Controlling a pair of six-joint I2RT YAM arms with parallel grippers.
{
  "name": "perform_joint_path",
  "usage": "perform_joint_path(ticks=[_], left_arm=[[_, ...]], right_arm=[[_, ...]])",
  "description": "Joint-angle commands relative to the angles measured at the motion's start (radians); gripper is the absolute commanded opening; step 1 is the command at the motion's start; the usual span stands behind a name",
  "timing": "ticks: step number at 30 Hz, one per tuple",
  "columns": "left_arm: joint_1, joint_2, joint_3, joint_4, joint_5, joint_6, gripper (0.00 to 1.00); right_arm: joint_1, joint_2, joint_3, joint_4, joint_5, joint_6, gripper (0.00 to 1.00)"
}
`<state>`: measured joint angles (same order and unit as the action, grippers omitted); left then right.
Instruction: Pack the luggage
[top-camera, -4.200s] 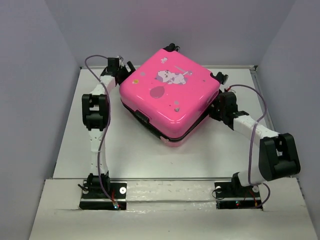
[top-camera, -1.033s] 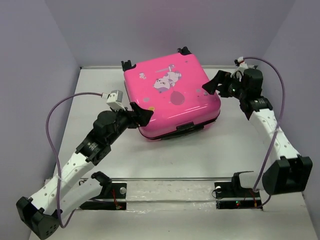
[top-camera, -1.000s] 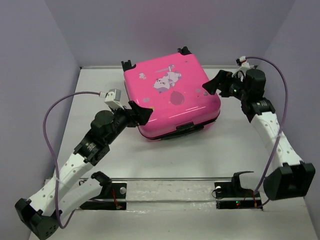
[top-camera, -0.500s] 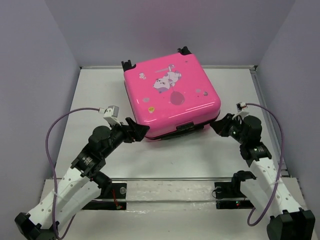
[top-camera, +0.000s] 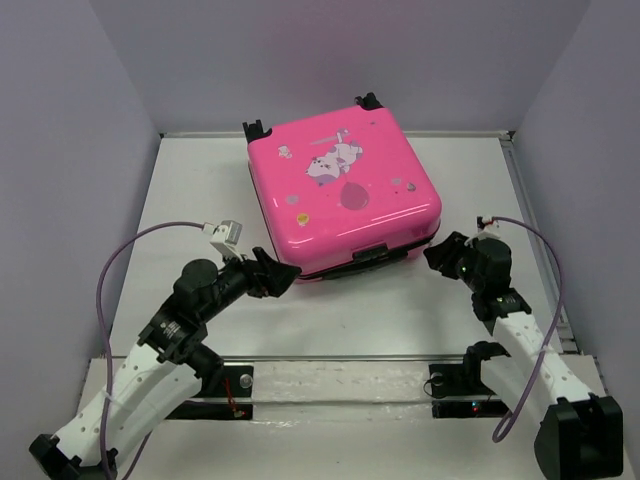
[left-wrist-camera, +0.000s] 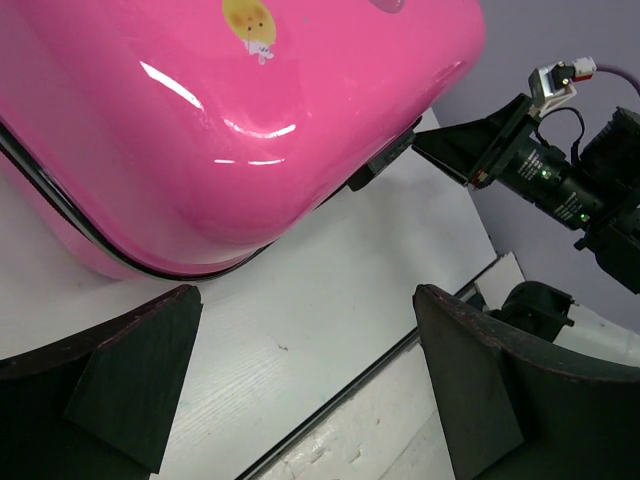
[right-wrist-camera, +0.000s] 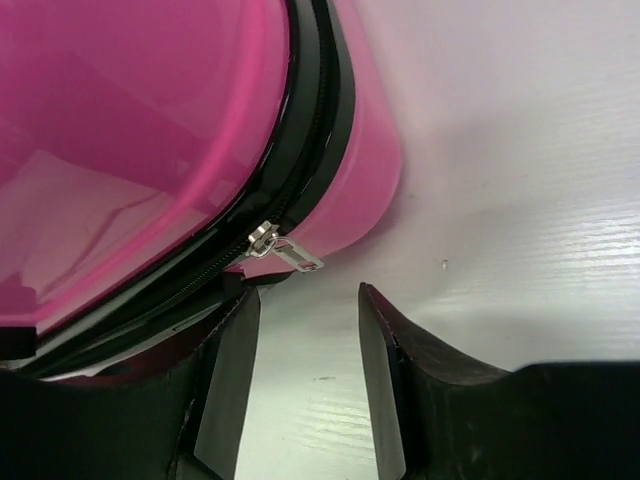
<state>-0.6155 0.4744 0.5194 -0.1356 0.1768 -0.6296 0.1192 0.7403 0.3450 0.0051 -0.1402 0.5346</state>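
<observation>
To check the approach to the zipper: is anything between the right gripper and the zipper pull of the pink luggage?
Nothing visible. In the right wrist view the right gripper, jaws apart, sits just short of the metal zipper pull at a corner of the luggage, with only bare table between.

Top overhead, looking down; wrists close, low, sharing luggage (left-wrist-camera: 200, 120).

White flat tabletop (top-camera: 330, 320) with faint wood grain; plain pale lavender-grey walls (top-camera: 60, 150) enclose left, back, right. Lighting soft, even.
</observation>
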Motion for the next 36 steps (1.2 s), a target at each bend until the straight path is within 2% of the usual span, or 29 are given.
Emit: perform_joint_path(ticks=[1, 3, 5, 9, 17, 21, 28, 36], left_arm=[[-0.003, 0.026, -0.013, 0.036, 0.041, 0.018, 0.99], [-0.003, 0.038, -0.009, 0.037, 0.055, 0.022, 0.99], [-0.004, 0.047, -0.006, 0.033, 0.073, 0.028, 0.99], [-0.003, 0.050, 0.017, 0.008, 0.069, 0.042, 0.99], [-0.003, 0.069, 0.057, -0.036, 0.035, 0.071, 0.99], [-0.003, 0.069, 0.054, -0.035, 0.023, 0.071, 0.99], [-0.003, 0.085, 0.057, -0.006, 0.010, 0.065, 0.99], [-0.003, 0.099, 0.042, 0.069, 0.027, 0.054, 0.98]], right_arm=[[0.000, 0.102, 0.043, 0.174, -0.134, -0.105, 0.51], [0.000, 0.128, 0.043, 0.214, -0.160, -0.139, 0.52], [0.000, 0.143, 0.035, 0.245, -0.073, -0.156, 0.52], [0.000, 0.160, -0.008, 0.375, -0.052, -0.194, 0.51], [0.000, 0.306, 0.094, 0.400, -0.173, -0.308, 0.45], [0.000, 0.334, 0.063, 0.539, -0.257, -0.309, 0.36], [0.000, 0.349, 0.054, 0.590, -0.158, -0.292, 0.23], [0.000, 0.380, 0.012, 0.686, -0.159, -0.242, 0.07]])
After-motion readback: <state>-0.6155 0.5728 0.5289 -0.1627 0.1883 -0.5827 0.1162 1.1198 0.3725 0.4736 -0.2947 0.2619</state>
